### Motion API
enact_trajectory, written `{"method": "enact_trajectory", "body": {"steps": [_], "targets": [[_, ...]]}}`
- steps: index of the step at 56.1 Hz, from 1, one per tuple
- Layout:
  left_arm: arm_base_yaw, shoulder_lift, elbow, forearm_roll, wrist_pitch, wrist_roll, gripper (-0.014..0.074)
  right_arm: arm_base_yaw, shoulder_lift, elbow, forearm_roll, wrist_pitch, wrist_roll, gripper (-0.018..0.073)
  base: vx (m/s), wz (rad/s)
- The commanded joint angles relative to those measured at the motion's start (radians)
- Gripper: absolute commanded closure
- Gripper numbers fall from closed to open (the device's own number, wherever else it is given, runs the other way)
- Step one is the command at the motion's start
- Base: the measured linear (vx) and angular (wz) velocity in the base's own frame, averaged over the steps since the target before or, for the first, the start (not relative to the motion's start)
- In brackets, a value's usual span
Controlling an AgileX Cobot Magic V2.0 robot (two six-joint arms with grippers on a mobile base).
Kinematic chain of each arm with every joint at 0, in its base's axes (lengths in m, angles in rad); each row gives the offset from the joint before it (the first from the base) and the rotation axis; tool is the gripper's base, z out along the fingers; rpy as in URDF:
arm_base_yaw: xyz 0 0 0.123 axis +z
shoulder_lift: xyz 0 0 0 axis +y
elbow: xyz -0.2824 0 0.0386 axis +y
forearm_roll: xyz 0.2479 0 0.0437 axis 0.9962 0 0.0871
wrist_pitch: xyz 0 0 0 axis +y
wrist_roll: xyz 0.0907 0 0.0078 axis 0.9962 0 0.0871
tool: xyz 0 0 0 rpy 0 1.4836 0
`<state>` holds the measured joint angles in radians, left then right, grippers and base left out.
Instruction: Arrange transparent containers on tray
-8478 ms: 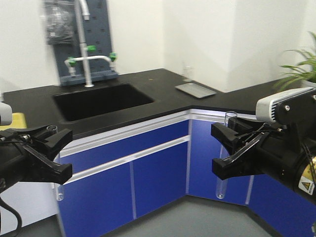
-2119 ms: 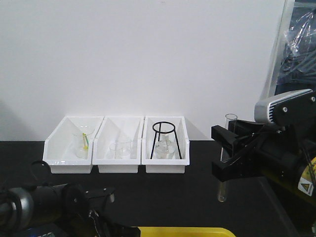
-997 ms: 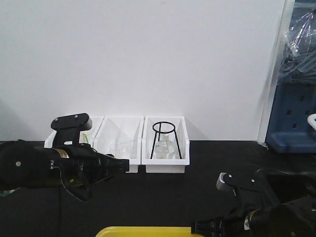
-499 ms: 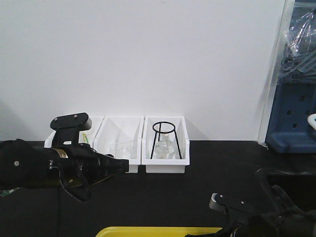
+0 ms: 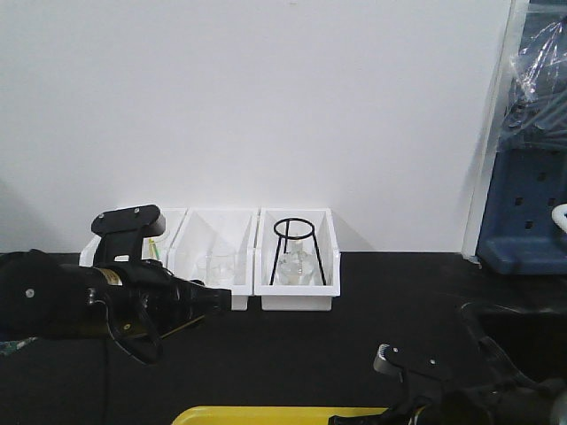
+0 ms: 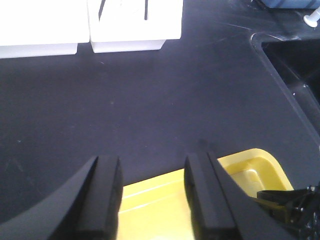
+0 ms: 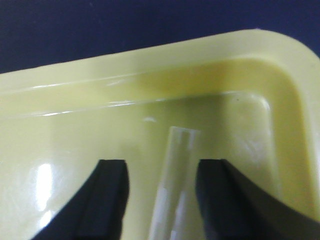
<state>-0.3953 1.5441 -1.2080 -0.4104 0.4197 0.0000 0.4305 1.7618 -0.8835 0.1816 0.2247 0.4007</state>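
Right gripper [image 7: 160, 200] is hovering low over the yellow tray [image 7: 280, 65], near one of its rounded corners. A clear test tube [image 7: 175, 185] is sitting between its two black fingers [image 7: 112, 195], running along the gripper axis toward the tray's raised rim. Fingers look spread slightly wider than the tube; they're clear of the glass, and the tube is already resting on the tray floor.

Left gripper [image 6: 152, 195] is hanging with fingers apart and nothing between them, over the tray's rim where it meets the black countertop [image 6: 150, 100]. Second tube isn't visible in any view.

In the front view, the left arm [image 5: 97, 297] is sitting in front of the white bins [image 5: 297, 266]; only a strip of tray shows at the bottom edge.

For backing away, my read:
- keep the tube flat on the tray floor now the gripper is open, since round glass will roll
- lift straight up so the fingers aren't dragging it
- stay clear of the corner wall so the tube end isn't riding up the rim
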Motion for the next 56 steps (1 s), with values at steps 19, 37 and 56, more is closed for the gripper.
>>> {"method": "enact_trajectory", "body": {"steps": [19, 37, 56], "targets": [[-0.006, -0.055, -0.031, -0.013, -0.012, 0.011, 0.0302, -0.001, -0.164, -0.034, -0.023, -0.049, -0.062, 0.0120, 0.00, 0.00], [-0.006, -0.170, -0.030, -0.007, 0.087, 0.235, 0.0603, -0.001, -0.531, -0.034, -0.115, 0.008, -0.304, 0.0573, 0.00, 0.00], [-0.093, -0.451, 0.323, -0.011, -0.073, 0.371, 0.0597, -0.001, -0.916, 0.103, -0.106, 0.094, -0.529, 0.0572, 0.00, 0.00]]}}
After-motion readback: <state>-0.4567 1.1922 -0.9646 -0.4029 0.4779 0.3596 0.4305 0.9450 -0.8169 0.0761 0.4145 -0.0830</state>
